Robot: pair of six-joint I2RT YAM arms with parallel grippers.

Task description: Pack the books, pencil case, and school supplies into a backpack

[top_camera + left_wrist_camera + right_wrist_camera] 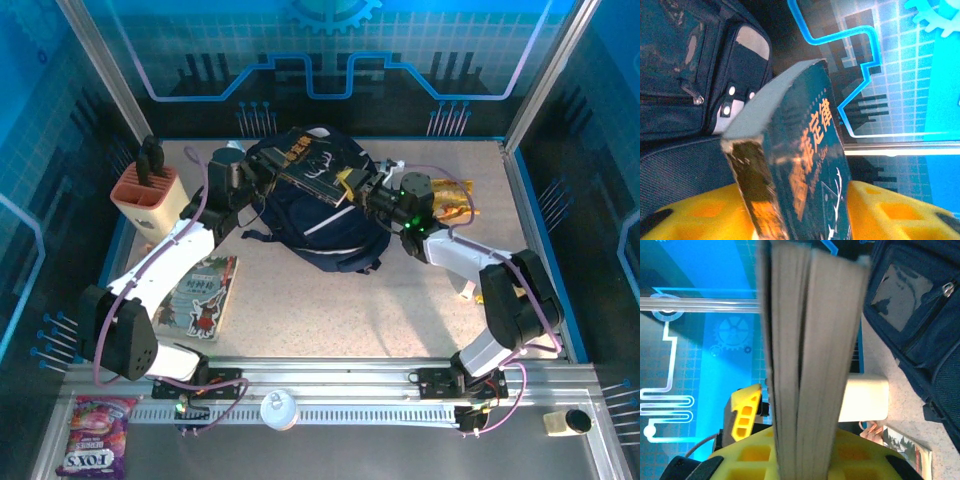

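Slip risk: black book (312,168) above backpack (330,238), clamped by right gripper (350,188); left gripper (262,178) straddles it, grip unclear; one-sided hold could let it pivot.

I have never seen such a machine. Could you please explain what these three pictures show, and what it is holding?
These are two robot arms bolted to a table. One picture looks down from above; the other two come from cameras on the wrists. On the table lie a navy backpack, a cartoon-covered book, a peach block with black handles and a snack bag. Above the backpack, a black book sits between the left gripper and the right gripper. The right seems to clamp it; the left's grip is unclear.
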